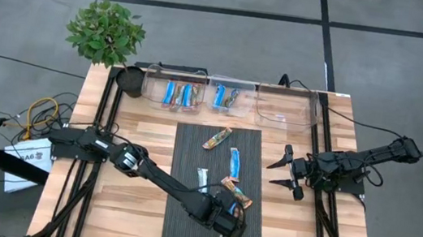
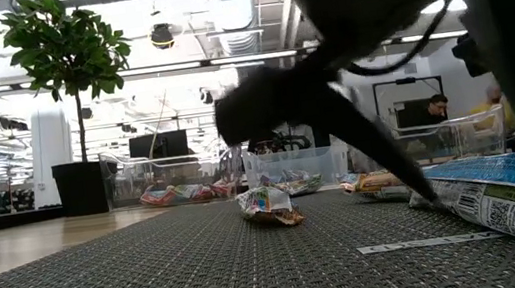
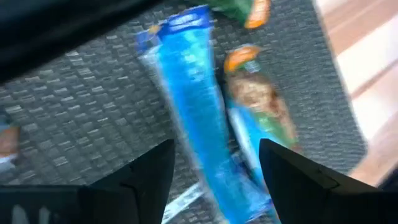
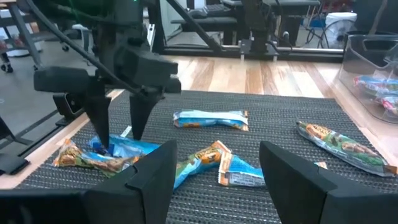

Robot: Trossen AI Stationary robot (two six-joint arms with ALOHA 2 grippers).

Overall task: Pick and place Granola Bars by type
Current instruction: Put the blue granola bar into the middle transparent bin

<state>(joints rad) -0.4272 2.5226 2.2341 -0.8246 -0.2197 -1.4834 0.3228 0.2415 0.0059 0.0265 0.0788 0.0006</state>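
Left gripper (image 1: 234, 230) low over the dark mat (image 1: 180, 229), fingers spread astride a blue bar (image 3: 196, 118); right gripper (image 1: 285, 171) waits open off the mat's 3 o'clock edge.

From overhead, left to right: a potted plant (image 1: 106, 32) at 11 o'clock, then three clear bins; the left bin (image 1: 174, 89) and middle bin (image 1: 229, 95) hold bars, and the right bin (image 1: 287, 106) looks empty. Loose granola bars (image 1: 217, 138) are scattered on the mat. Both wrist views show the blue bar lying between the fingertips, nothing clamped, an orange-brown bar (image 3: 258, 99) touching it. Only the low view shows a nutrition panel and colour squares on the nearest wrapper (image 2: 508, 200); no brand legible. People sit in the room behind.
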